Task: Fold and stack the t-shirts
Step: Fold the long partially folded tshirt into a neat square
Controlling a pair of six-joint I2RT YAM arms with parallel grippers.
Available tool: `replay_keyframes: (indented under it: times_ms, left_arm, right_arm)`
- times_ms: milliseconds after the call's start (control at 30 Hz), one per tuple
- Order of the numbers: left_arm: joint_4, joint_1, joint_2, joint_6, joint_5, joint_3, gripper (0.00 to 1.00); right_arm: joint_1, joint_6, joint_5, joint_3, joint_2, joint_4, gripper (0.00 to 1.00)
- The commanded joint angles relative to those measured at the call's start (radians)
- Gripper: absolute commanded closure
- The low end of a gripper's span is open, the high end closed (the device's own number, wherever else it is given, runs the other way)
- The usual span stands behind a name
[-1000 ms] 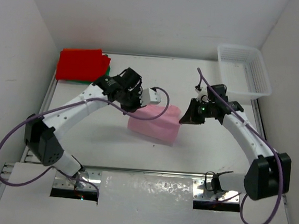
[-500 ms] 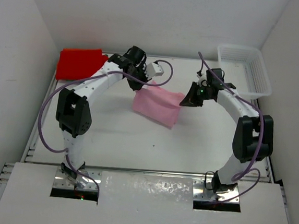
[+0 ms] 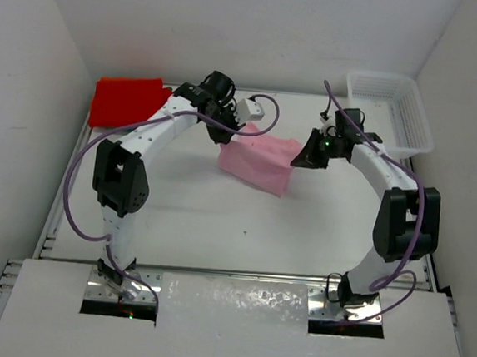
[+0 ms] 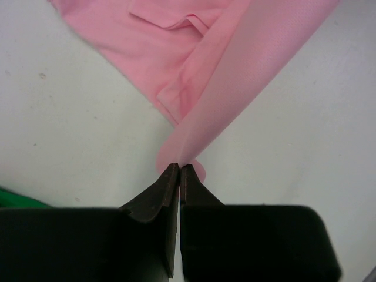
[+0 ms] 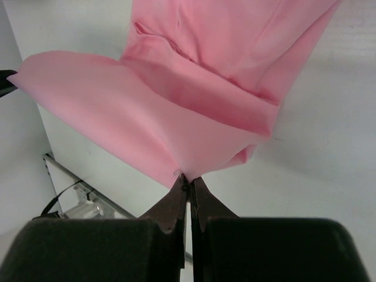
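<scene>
Left claw (image 4: pixel 179 167) and right claw (image 5: pixel 188 178) pinch the folded pink t-shirt (image 3: pixel 258 160).

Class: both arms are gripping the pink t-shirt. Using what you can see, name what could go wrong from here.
1. The left gripper and right gripper each pinch only a small tip of the pink t-shirt; pulling apart could slip it free.
2. The cloth is stretched nearly straight between them, but laying it down may leave creases.
3. The left gripper is near the red t-shirt; a sweep could disturb it.
</scene>
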Motion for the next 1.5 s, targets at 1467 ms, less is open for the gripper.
replay_keyframes:
  times_ms: [1467]
  left_arm:
    - [0.029,0.004,-0.399,-0.052,0.013,-0.403,1.00]
  right_arm:
    - [0.083,0.045,-0.047,-0.155,-0.264,-0.043,1.00]
